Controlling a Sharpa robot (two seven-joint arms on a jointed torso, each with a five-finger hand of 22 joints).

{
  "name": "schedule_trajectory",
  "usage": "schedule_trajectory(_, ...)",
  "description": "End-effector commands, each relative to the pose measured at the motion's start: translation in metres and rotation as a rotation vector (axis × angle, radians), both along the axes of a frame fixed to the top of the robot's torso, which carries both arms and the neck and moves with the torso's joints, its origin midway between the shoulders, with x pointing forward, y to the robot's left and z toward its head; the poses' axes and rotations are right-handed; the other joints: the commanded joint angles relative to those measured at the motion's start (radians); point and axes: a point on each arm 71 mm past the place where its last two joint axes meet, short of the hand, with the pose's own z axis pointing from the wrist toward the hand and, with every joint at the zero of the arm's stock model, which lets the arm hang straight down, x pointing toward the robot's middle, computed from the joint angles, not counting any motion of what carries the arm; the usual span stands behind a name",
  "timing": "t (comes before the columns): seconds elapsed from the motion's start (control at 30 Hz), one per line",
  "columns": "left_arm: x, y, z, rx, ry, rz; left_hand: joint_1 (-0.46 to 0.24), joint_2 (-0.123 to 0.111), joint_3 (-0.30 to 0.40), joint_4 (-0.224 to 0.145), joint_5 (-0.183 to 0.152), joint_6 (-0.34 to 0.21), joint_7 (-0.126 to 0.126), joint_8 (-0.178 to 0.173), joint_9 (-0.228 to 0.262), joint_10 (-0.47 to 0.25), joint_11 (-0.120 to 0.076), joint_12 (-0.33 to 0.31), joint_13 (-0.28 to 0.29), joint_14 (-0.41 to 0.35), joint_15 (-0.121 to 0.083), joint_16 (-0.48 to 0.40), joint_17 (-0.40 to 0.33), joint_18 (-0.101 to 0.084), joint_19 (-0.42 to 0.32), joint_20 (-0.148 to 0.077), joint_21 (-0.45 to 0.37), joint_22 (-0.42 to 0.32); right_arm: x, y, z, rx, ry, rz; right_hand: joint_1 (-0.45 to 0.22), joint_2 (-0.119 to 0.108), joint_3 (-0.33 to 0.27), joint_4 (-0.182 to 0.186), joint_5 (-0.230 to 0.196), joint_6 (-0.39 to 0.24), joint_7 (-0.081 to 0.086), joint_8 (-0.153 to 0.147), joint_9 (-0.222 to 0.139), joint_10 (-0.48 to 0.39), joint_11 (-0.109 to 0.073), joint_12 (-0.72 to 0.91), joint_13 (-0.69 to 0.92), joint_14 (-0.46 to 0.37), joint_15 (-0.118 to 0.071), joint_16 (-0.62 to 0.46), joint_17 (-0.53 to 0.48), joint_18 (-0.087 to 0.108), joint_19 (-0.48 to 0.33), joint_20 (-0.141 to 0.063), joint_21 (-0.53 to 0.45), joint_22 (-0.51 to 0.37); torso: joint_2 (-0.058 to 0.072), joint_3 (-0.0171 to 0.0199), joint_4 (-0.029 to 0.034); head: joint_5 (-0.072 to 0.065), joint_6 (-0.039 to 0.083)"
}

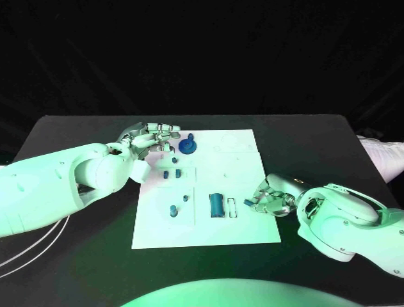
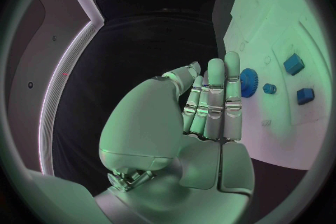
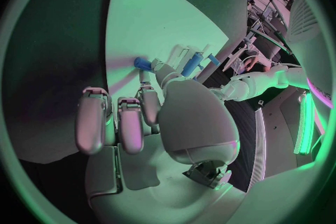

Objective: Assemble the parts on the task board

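While the black table (image 1: 82,128) carries the white task board (image 1: 229,185) at centre, left hand (image 1: 149,137) sits at board's far-left edge, fingers straight & empty, just beside blue gear (image 1: 189,146). Right hand (image 1: 268,199) at board's right edge pinches a small blue part (image 3: 142,63).

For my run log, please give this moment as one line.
left hand: open, beside blue gear | right hand: pinches small blue part | task board: other parts lie loose
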Motion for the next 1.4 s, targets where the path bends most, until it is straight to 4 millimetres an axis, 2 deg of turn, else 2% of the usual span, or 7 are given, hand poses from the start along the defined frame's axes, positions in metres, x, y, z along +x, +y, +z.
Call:
schedule_trajectory(0.03,0.000,-0.002,0.001,-0.008,-0.012,-0.012,0.003,0.000,-0.001,-0.004,0.004,-0.006,0.030,0.005,0.001,-0.006,0.000,0.003,-0.001,-0.007,-0.003,0.004,-0.001,0.012,-0.005,0.005,0.002,0.001,-0.001,0.004,0.001,0.091,0.038,-0.039,-0.033,-0.009,-0.002,0.015,0.003,0.006,0.003,-0.004,0.001,0.006,0.000,0.006,-0.046,0.096,0.001,0.006,0.206,-0.008,0.003,0.001,0.004,0.002,0.000,-0.0002,-0.0004,0.001,0.000)
schedule_trajectory(0.1,0.000,-0.002,0.001,-0.009,-0.012,-0.014,0.003,0.000,-0.001,-0.004,0.004,-0.006,0.030,0.005,0.001,-0.006,0.000,0.003,-0.001,-0.007,-0.003,0.004,-0.001,0.012,-0.005,0.005,0.002,0.001,-0.002,0.007,0.001,0.111,0.047,-0.025,-0.048,-0.014,-0.005,0.025,0.004,0.010,0.002,-0.003,0.003,0.008,-0.001,0.009,-0.044,0.096,0.000,0.008,0.209,-0.009,0.005,0.001,0.007,0.006,0.000,-0.0002,0.0013,0.000,0.000)
schedule_trajectory(0.23,-0.001,-0.003,0.002,-0.010,-0.012,-0.016,0.003,0.000,-0.001,-0.004,0.004,-0.006,0.030,0.005,0.001,-0.006,0.000,0.003,-0.001,-0.007,-0.003,0.004,-0.001,0.012,-0.005,0.005,0.002,0.001,-0.003,0.012,0.001,0.129,0.064,-0.007,-0.078,-0.032,-0.021,0.043,0.064,0.013,0.001,-0.004,0.006,0.011,-0.002,0.014,-0.040,0.097,-0.001,0.009,0.211,-0.009,0.006,0.000,0.008,0.009,0.000,-0.0015,0.0005,0.000,-0.001)
schedule_trajectory(0.43,-0.001,-0.004,0.002,-0.010,-0.013,-0.017,0.003,0.000,-0.001,-0.004,0.004,-0.006,0.030,0.005,0.001,-0.006,0.000,0.003,-0.001,-0.007,-0.003,0.004,-0.001,0.012,-0.005,0.005,0.002,0.001,-0.002,0.016,0.001,0.140,0.071,-0.003,-0.089,-0.033,-0.030,0.055,0.094,0.021,-0.002,0.000,0.011,0.014,-0.004,0.020,-0.036,0.098,-0.003,0.011,0.214,-0.009,0.006,-0.002,0.008,0.010,0.000,-0.0010,-0.0015,0.002,-0.001)
schedule_trajectory(0.87,-0.001,-0.004,0.002,-0.012,-0.013,-0.020,0.004,0.000,0.000,-0.005,0.004,-0.007,0.030,0.007,0.001,-0.007,0.000,0.005,-0.002,-0.007,-0.003,0.005,-0.002,0.012,-0.005,0.005,0.003,0.001,0.000,0.027,-0.004,0.123,0.089,0.013,-0.118,-0.040,-0.060,0.083,0.128,0.023,-0.002,0.001,0.017,0.015,-0.004,0.020,-0.035,0.097,-0.003,0.009,0.212,-0.009,0.006,-0.003,0.008,0.009,-0.001,-0.0014,0.0017,0.000,0.001)
schedule_trajectory(1.17,-0.001,-0.005,0.002,-0.013,-0.012,-0.023,0.004,0.000,0.000,-0.005,0.004,-0.007,0.030,0.007,0.001,-0.007,0.000,0.005,-0.002,-0.007,-0.003,0.005,-0.002,0.012,-0.005,0.005,0.003,0.001,0.001,0.034,-0.006,0.101,0.106,0.026,-0.131,-0.037,-0.079,0.102,0.145,0.027,-0.004,0.003,0.021,0.015,-0.005,0.020,-0.035,0.097,-0.004,0.008,0.210,-0.009,0.005,-0.003,0.007,0.008,0.000,-0.0006,-0.0009,0.001,-0.001)
schedule_trajectory(1.4,-0.001,-0.005,0.002,-0.012,-0.010,-0.024,0.003,0.000,-0.001,-0.005,0.004,-0.007,0.030,0.008,0.001,-0.007,0.001,0.005,-0.002,-0.007,-0.003,0.005,-0.002,0.012,-0.006,0.005,0.003,0.002,0.001,0.035,-0.007,0.088,0.114,0.023,-0.169,-0.040,-0.130,0.149,0.193,0.034,-0.007,0.009,0.031,0.012,-0.007,0.008,-0.043,0.096,-0.005,0.005,0.207,-0.008,0.005,-0.004,0.005,0.006,0.000,-0.0003,-0.0009,0.000,-0.005)
